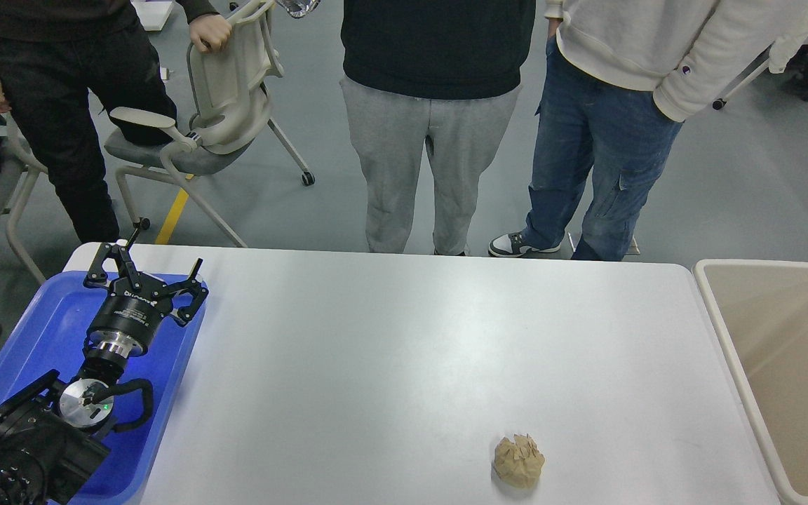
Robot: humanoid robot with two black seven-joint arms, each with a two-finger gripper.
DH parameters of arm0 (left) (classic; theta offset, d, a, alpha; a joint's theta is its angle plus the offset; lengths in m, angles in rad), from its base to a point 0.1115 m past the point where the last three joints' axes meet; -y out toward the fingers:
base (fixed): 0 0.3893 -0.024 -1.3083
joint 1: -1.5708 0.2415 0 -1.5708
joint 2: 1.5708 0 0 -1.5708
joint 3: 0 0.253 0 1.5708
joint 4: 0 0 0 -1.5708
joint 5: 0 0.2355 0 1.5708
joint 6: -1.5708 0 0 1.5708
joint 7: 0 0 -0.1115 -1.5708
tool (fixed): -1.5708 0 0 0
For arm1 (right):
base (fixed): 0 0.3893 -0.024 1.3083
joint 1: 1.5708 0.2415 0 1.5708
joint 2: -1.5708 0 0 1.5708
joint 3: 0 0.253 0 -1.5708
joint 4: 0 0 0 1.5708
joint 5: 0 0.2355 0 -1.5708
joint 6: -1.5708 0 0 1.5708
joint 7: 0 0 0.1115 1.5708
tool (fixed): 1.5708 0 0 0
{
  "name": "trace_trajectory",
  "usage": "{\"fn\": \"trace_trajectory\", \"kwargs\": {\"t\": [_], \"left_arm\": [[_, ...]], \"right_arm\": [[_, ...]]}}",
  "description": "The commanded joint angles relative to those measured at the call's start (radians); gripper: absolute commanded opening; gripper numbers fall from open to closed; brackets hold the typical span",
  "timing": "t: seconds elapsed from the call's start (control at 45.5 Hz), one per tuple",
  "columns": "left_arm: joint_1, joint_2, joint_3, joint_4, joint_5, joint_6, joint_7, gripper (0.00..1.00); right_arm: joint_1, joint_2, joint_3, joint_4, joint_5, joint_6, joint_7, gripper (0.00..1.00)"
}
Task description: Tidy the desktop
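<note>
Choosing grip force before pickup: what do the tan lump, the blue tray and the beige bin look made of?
Tan lump: crumpled paper, likely brown kraft; matte with sharp creases and folded facets. Blue tray: moulded plastic, smooth, faintly glossy, with a raised rounded rim. Beige bin: probably plastic too, with thin, smooth, matte walls.

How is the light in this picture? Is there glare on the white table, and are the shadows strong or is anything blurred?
In the head view, the light is even and diffuse; the desktop shows only a soft sheen, no harsh glare. The crumpled brown paper ball casts a faint, small shadow. The left gripper, open above the blue tray, looks sharp, no motion blur.
</note>
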Motion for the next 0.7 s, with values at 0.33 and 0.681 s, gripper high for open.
{"fn": "trace_trajectory", "kwargs": {"t": [0.33, 0.681], "left_arm": [[0.001, 0.0, 0.0, 0.0, -0.002, 0.0, -0.002, 1.0], [-0.001, 0.0, 0.0, 0.0, 0.0, 0.0, -0.002, 1.0]], "right_arm": [[-0.124, -0.038, 0.845, 0.885, -0.469, -0.003, 0.099, 1.0], [-0.225, 0.255, 1.114, 0.993, -0.704, 0.004, 0.097, 1.0]]}}
